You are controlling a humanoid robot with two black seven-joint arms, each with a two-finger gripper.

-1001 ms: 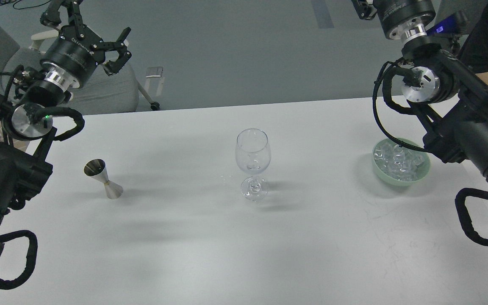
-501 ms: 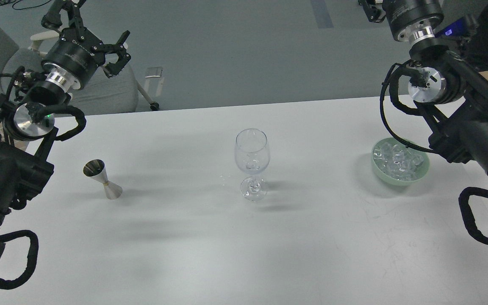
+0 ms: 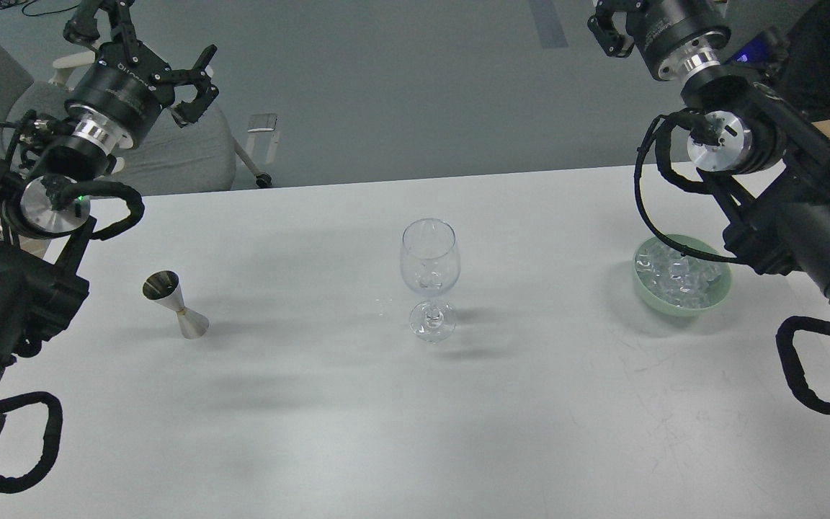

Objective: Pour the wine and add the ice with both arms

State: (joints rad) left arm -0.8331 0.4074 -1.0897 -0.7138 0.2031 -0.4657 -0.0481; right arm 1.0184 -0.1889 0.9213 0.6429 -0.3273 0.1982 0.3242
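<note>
- The left gripper (image 3: pixel 148 54), upper left of the frame, hangs with fingers spread, holding nothing.
- The right gripper (image 3: pixel 613 29), upper right, is cropped; its fingers' state cannot be told.
- The ice (image 3: pixel 674 274) fills a green bowl (image 3: pixel 717 297) at right, near that arm.
- The wine glass (image 3: pixel 429 277) stands centred on the surface (image 3: pixel 415 418), probably reachable by both arms.

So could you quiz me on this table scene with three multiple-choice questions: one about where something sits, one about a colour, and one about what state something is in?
1. Where does the ice lie?
A. in the bowl at the table's right
B. in the wine glass
C. loose beside the jigger

2. What colour is the bowl?
A. red
B. pale green
C. black

3. How is the left pincer?
A. shut on the jigger
B. resting on the table
C. open and raised, holding nothing

Answers:
1 A, the clear cubes are heaped inside the bowl.
2 B, its rim and wall look pale green.
3 C, its fingers are spread in the air, far from the metal jigger and wine glass.
</note>
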